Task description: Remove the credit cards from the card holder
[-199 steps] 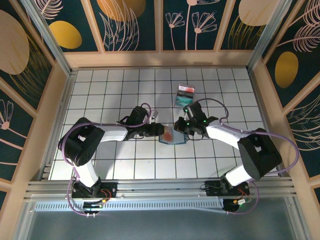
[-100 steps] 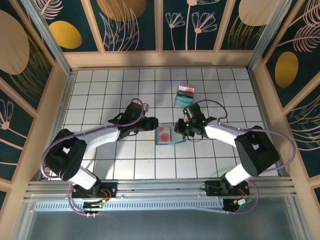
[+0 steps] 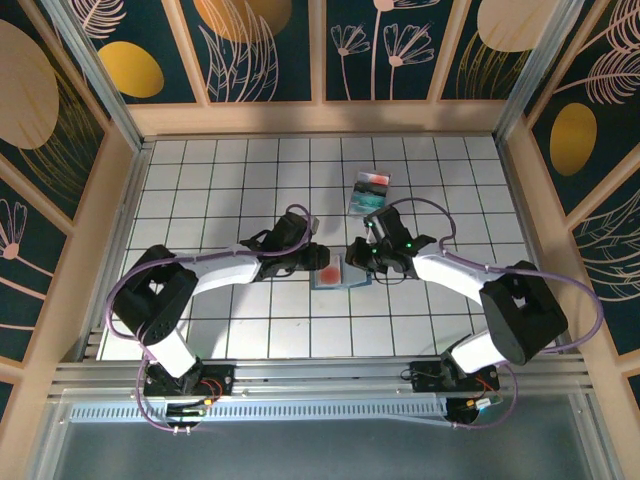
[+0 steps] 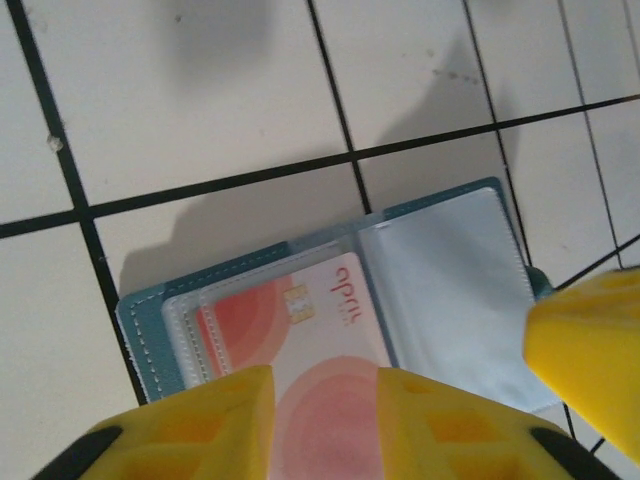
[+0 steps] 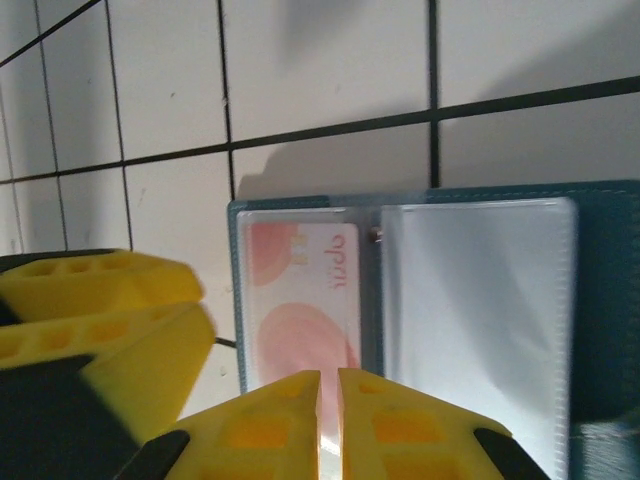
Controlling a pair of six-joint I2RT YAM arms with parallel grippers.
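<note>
One card holder (image 3: 340,277) is lying open on the worktop (image 3: 220,190), one reddish card (image 4: 300,325) inside; left claw (image 4: 325,390) is hovering part-open over it, right claw (image 5: 329,385) nearly closed at the holder's edge (grip unclear).

Credit card (image 4: 330,345) — lower end behind left fingers (image 4: 190,425)

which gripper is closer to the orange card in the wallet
Left. The left gripper sits right over the reddish-orange card, its fingers straddling the card's near end. The right gripper is farther over, at the card holder's empty clear panel.
</note>
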